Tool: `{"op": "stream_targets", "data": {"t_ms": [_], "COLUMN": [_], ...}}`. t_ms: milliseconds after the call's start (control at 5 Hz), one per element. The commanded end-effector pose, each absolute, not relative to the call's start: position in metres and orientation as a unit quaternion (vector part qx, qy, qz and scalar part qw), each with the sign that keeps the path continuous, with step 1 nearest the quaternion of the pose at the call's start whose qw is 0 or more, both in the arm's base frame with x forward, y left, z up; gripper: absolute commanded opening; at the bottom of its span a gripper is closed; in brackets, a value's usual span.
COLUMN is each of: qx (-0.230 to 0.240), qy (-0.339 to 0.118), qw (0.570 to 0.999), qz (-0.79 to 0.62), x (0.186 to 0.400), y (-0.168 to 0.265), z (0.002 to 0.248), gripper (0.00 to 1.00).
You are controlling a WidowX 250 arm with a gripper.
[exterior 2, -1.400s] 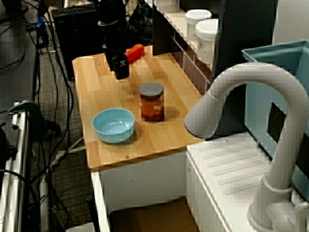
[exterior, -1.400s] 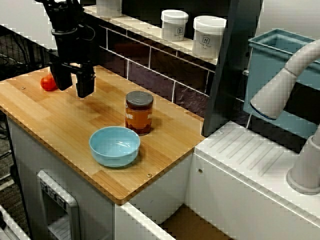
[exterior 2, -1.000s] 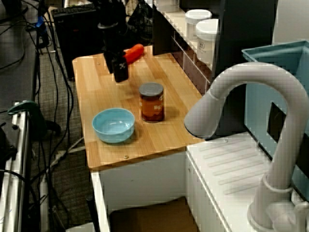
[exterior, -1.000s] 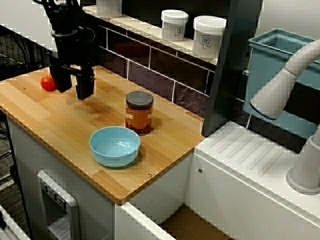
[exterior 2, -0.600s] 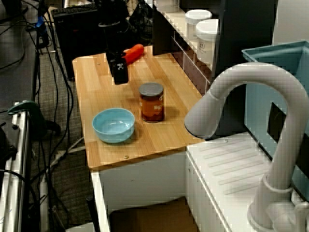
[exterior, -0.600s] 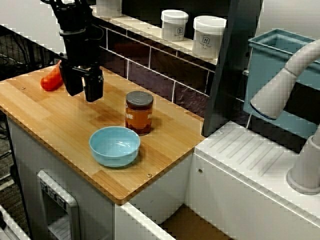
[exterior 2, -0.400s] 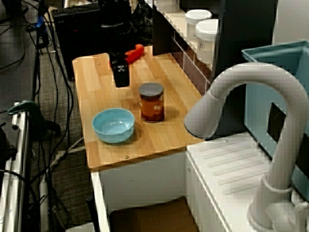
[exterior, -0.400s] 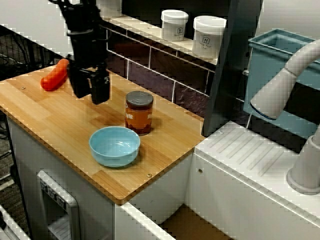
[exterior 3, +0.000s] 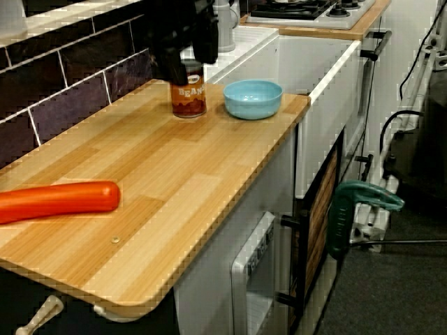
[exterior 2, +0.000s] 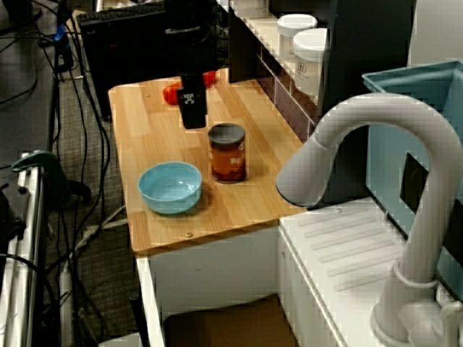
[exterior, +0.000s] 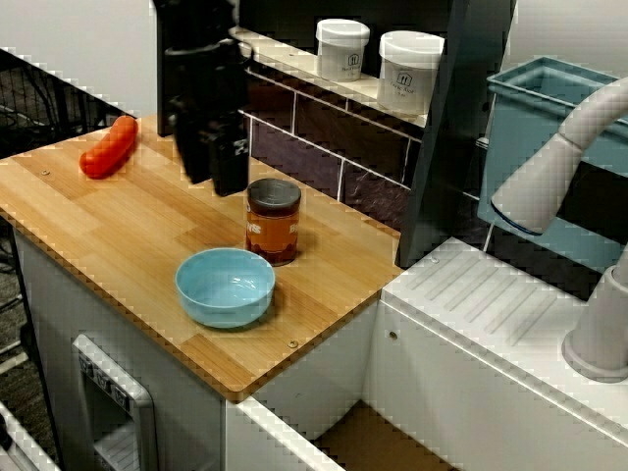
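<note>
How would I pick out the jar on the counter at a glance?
Start at the wooden countertop. Toward its back edge, just behind the light blue bowl, stands the jar. It is the only upright glass container there, with a dark lid, amber-brown contents and an orange label.

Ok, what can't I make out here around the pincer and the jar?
Lid of the jar: in the low view along the counter, the pincer overlaps it.
Orange vegetable: from the sink end, the arm hides most of it; the low view's left edge cuts it off.
Label on the jar: too small to read from the sink end.
</note>
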State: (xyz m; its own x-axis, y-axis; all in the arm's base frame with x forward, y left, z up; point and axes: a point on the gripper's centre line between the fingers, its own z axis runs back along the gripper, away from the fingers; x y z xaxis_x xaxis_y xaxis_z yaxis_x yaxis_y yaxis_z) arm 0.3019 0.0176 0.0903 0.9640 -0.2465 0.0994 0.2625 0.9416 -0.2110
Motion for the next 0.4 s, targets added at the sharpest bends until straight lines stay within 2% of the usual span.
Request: {"op": "stream_targets", "data": {"t_ms": [0, 200], "qx": [-0.108, -0.119], "qy": [-0.101, -0.105], "qw": [0.960, 0.953], "qz": [-0.239, -0.257], "x": [0.311, 0.313], "y": [-0.009, -0.019], "z": [0.158, 0.161], "gripper": [1.00, 1.00]}}
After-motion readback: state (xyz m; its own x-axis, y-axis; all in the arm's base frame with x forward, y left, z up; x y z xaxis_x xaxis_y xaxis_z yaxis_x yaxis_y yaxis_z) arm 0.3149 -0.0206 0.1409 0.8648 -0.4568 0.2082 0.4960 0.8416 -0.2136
